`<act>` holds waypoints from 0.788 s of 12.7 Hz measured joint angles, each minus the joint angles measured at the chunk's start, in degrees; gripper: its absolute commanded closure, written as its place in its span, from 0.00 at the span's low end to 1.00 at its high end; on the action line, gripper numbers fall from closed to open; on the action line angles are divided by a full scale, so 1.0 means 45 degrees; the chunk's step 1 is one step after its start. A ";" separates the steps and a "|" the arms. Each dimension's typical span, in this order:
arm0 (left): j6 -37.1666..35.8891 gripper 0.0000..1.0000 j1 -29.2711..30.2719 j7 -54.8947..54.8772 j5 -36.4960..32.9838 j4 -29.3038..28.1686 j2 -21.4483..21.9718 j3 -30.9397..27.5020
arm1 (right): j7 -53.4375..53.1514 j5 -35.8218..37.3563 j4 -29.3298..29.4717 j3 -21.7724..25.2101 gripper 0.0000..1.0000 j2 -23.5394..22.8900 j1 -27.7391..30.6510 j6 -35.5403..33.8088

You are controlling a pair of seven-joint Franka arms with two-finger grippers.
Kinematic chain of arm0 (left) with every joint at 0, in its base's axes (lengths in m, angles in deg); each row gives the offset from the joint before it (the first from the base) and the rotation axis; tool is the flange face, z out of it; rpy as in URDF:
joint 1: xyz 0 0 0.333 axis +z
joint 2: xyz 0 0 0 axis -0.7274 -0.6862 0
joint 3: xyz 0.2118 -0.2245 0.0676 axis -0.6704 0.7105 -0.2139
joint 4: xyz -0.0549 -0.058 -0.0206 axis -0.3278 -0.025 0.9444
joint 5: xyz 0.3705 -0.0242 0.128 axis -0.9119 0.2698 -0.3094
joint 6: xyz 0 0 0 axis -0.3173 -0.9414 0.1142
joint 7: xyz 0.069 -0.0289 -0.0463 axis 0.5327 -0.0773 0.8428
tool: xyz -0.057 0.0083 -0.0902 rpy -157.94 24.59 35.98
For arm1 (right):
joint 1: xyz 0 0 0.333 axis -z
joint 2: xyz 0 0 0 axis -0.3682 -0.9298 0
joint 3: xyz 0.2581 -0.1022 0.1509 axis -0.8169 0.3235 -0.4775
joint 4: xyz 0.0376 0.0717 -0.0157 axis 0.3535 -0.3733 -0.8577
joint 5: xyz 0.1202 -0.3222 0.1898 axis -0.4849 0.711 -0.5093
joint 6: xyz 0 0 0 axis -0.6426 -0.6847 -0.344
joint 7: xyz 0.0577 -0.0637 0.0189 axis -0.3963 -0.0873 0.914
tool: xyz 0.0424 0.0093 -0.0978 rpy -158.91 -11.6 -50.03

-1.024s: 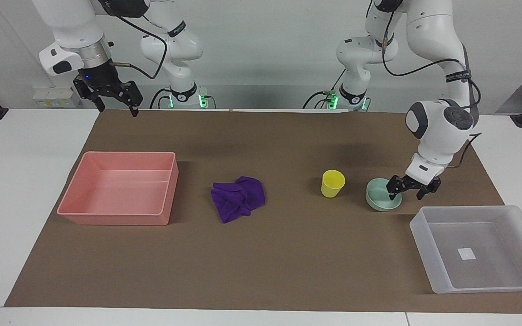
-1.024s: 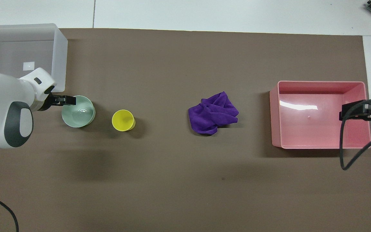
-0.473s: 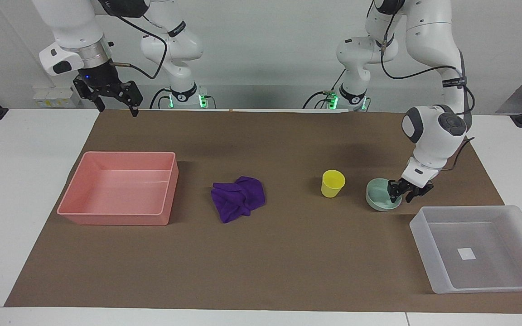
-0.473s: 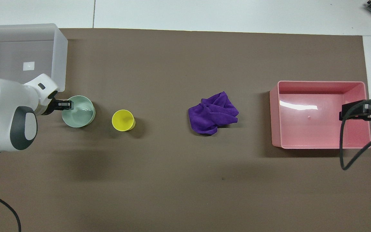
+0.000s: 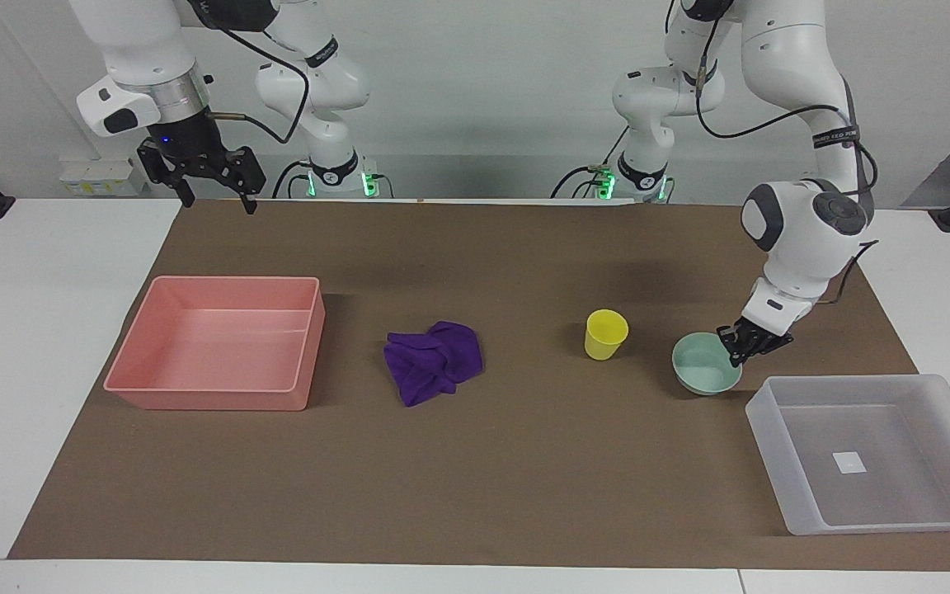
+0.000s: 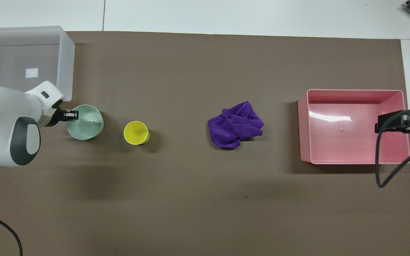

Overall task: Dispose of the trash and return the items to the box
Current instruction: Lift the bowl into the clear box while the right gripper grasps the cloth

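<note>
Brown mat [image 5: 524,462] on a white table [image 5: 30,330], two arms, five objects.
The left gripper [image 5: 740,346] [image 6: 70,115] is closed on the rim of the one mint-green bowl [image 5: 704,366] [image 6: 85,122], at the side toward the left arm's end. One translucent box [image 5: 937,396] [image 6: 68,53] sits just beside the bowl. One yellow cup [image 5: 605,334] [image 6: 136,132] stands near the bowl, toward the right arm's end. One purple rag [image 5: 434,360] [image 6: 235,124] lies between the cup and one pink bin [image 5: 211,400] [image 6: 303,124]. The right gripper [image 5: 211,186] waits with fingers spread, raised above the mat's edge.
</note>
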 measured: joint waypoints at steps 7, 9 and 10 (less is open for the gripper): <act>-0.1498 1.00 0.0406 0.0000 0.0000 0.2532 0.0109 -0.0042 | -0.0711 -0.0536 -0.1409 -0.0178 0.00 -0.2269 -0.2722 0.4413; -0.1557 1.00 0.0815 -0.0004 -0.0001 0.3841 -0.0726 -0.0056 | -0.1102 -0.0535 -0.1541 -0.0192 0.00 -0.3490 -0.3480 0.5833; -0.1746 1.00 0.1025 -0.0022 -0.0001 0.4725 -0.1328 -0.0061 | -0.1226 -0.0535 -0.1706 -0.0195 0.00 -0.4040 -0.3817 0.6675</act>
